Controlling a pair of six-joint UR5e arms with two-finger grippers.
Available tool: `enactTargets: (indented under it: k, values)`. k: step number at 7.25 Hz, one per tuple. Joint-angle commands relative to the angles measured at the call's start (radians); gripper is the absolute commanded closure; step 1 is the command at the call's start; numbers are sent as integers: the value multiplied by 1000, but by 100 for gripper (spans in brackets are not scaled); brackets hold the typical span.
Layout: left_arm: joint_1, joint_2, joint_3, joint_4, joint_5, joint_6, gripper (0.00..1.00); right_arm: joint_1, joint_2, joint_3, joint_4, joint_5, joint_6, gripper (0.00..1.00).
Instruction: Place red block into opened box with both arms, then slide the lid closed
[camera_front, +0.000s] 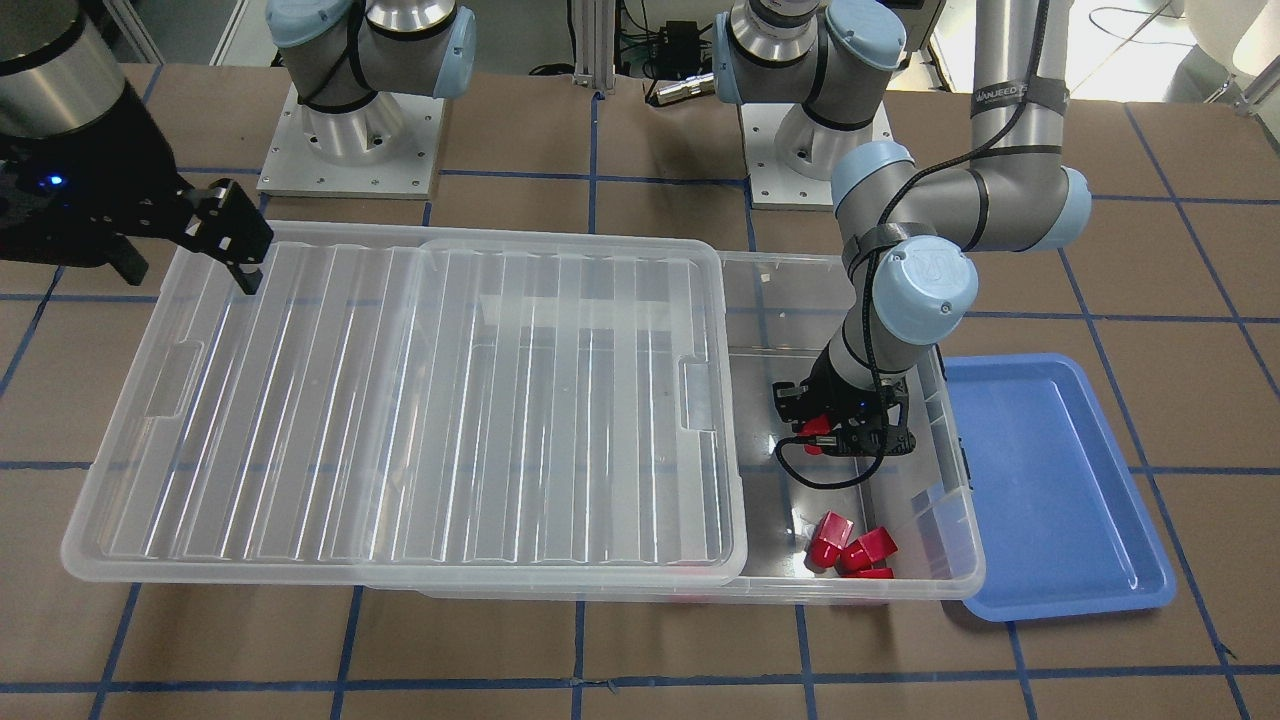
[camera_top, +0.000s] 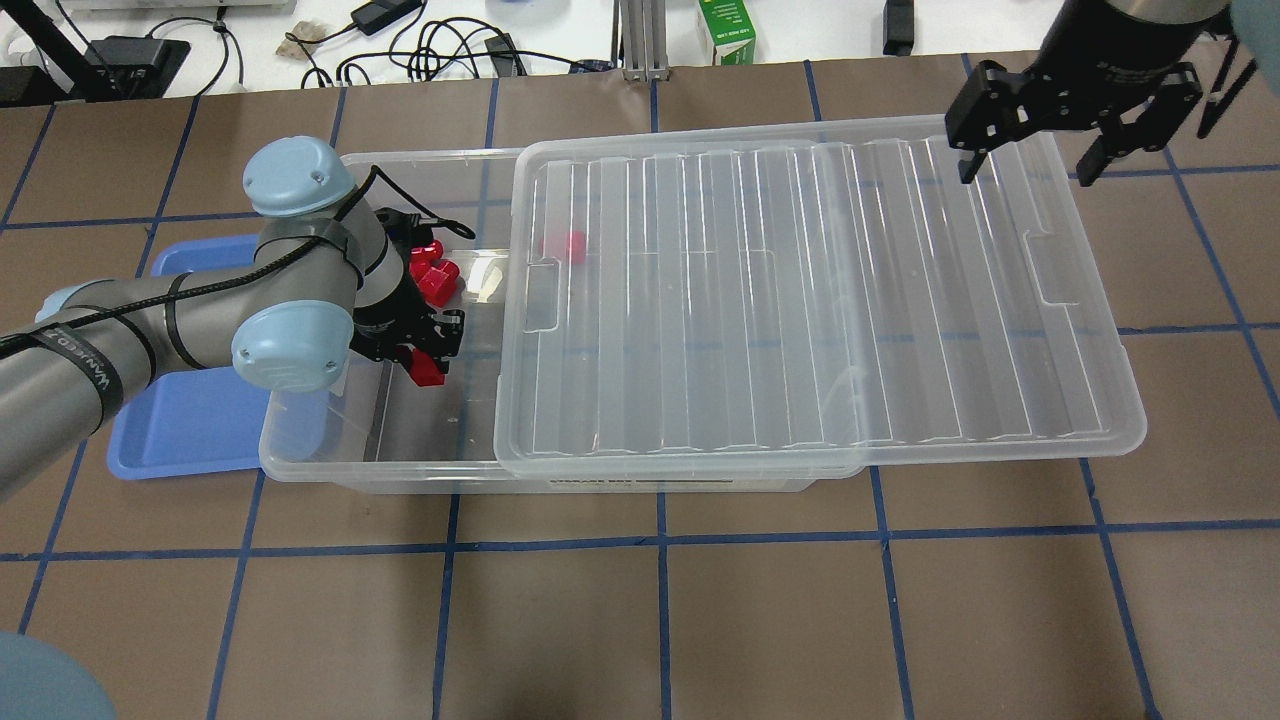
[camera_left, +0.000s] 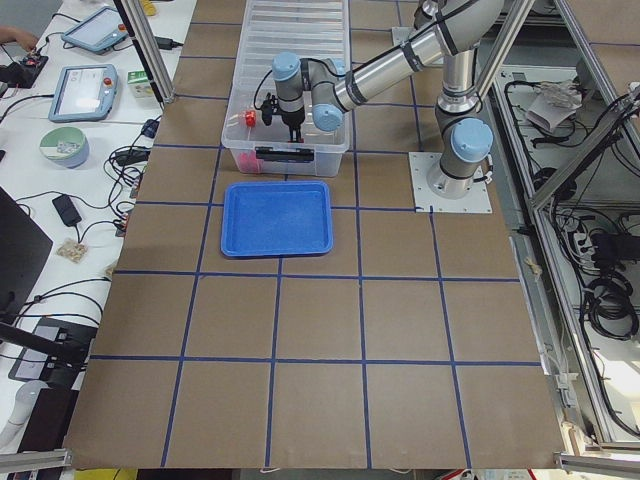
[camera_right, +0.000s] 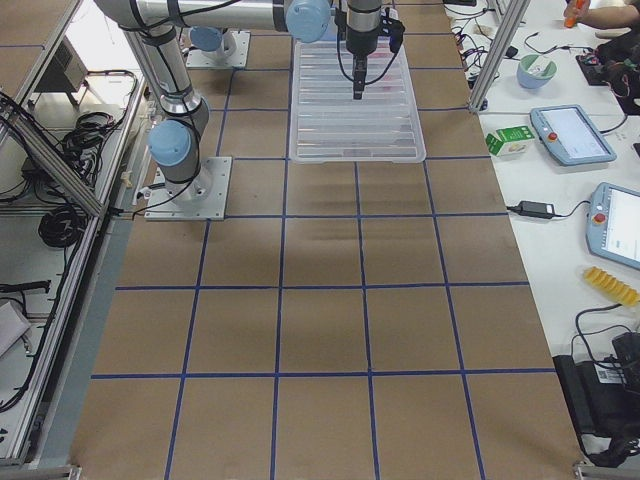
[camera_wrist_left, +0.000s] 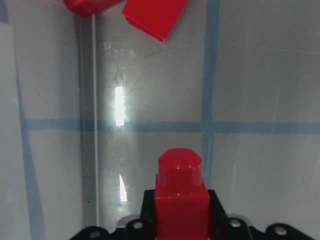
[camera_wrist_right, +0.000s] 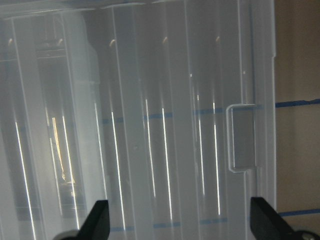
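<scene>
— What's that far left, the blue tray (camera_top: 180, 440)?

— Yes, it lies just beside the box's end. The left arm (camera_top: 150, 330) reaches across it and down into the box (camera_top: 380, 472), into the one stretch the lid leaves uncovered.

— And the left gripper (camera_top: 420, 358)?

— It's pinching the red block (camera_wrist_left: 180, 197), jaws pressed on its sides with the stud end poking forward. The block sits inside the walls, low over the floor, and isn't let go yet. I'd guess it's held low so it won't bounce when dropped.

— There are more red ones in there.

— There's a little heap of red blocks (camera_top: 435, 278) near the wall away from the robot. One more (camera_top: 565, 245) shows through the lid.

— Why is the lid (camera_top: 800, 300) shoved so far right?

— To keep that gap open, I reckon. It rests on the rim and overhangs the box's right end.

— And the right gripper (camera_top: 1030, 165)?

— Its jaws are spread wide with nothing between them. It hangs over the lid's right end, near the handle recess (camera_wrist_right: 242, 137). It doesn't touch the plastic. It is moving away from the lid.
</scene>
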Motion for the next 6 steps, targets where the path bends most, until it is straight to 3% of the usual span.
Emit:
enactTargets:
  k: [1, 2, 3, 5, 6]
  values:
    - [2, 21, 14, 18, 7, 2, 0, -206, 24, 9, -3, -1, -234, 0]
    - [0, 54, 75, -43, 7, 0, 0, -276, 71, 21, -18, -10, -307, 0]
    - [-9, 84, 178, -197, 7, -6, 0, -314, 109, 23, -64, -92, -316, 0]
    - [-27, 153, 377, -453, 5, -9, 0, -321, 151, 31, -71, -106, -316, 0]
    - [-60, 192, 407, -483, 14, -9, 0, -321, 180, 52, -74, -103, -316, 0]
